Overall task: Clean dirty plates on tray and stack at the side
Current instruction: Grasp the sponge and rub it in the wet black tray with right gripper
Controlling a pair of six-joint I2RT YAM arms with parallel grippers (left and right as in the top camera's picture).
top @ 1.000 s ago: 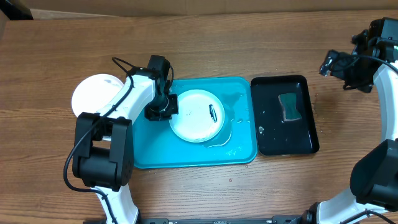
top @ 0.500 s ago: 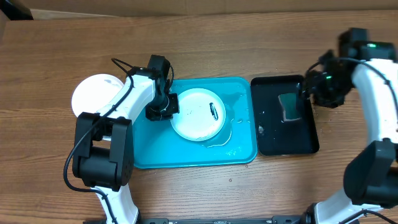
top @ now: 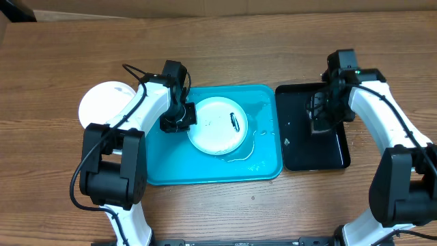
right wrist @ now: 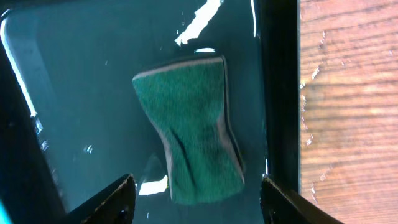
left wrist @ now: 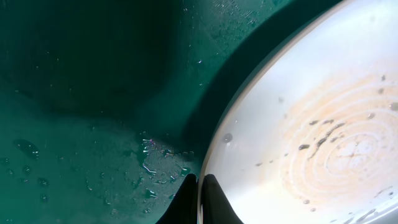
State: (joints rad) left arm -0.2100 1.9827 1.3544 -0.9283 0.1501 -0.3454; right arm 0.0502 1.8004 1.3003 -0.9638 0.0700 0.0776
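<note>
A white plate (top: pixel 217 126) with dark smears lies in the turquoise tray (top: pixel 205 171). My left gripper (top: pixel 179 117) is shut on the plate's left rim; in the left wrist view the two fingers (left wrist: pixel 200 200) pinch the plate's edge (left wrist: pixel 298 124) over the wet tray floor (left wrist: pixel 93 124). Another white plate (top: pixel 95 102) rests on the table left of the tray. My right gripper (top: pixel 321 113) is open above the green sponge (right wrist: pixel 189 130) in the black tray (top: pixel 314 154), fingers (right wrist: pixel 118 199) on either side of it, not touching.
Water pools in the turquoise tray around the plate and in the black tray (right wrist: pixel 74 81). Wooden table (right wrist: pixel 348 112) lies right of the black tray's rim.
My right arm has swung in from the far right and come down over the black tray above the sponge. The left gripper and the plate have not moved.
</note>
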